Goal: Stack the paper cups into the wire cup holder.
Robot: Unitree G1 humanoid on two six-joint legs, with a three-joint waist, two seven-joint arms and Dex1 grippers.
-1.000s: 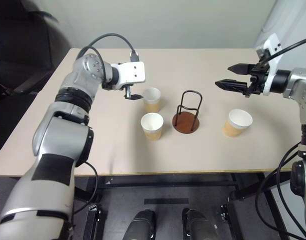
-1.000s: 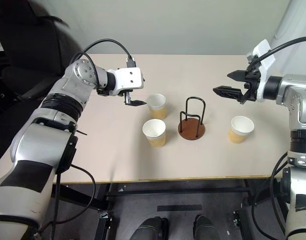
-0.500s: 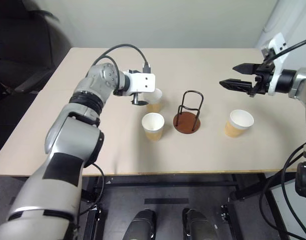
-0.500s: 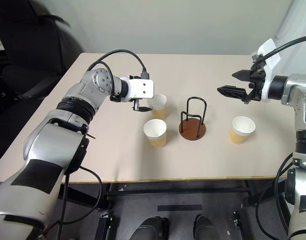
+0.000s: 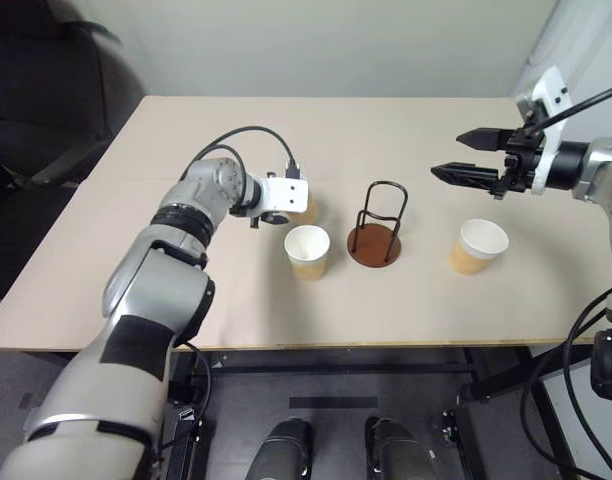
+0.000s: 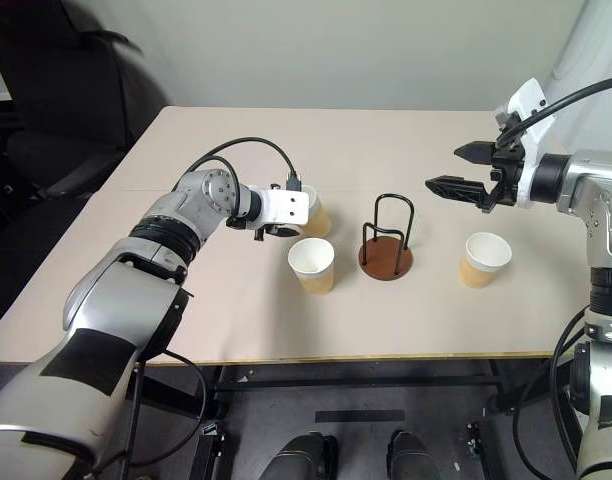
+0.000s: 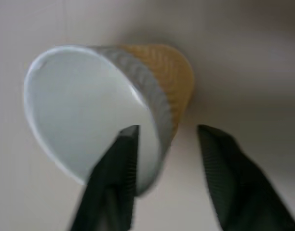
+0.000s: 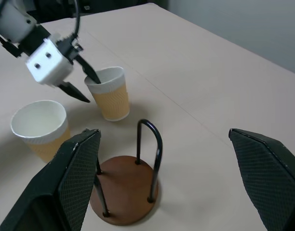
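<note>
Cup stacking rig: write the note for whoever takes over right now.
Left gripper: jaws straddle the rim of the far paper cup, one finger inside, one outside, not visibly clamped.
Right gripper: open, in the air above the table, holding nothing.
Wire cup holder: empty, upright mid-table.
Near cup stands left of the holder; right cup stands right of it.
Done: nothing stacked.
Left: grip, lift and seat all three cups.

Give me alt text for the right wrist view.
The left gripper straddles the rim of an upright cup, one finger inside, one outside. A second cup stands beside it, and the empty wire holder sits nearest, framed by the right gripper's open fingers.
</note>
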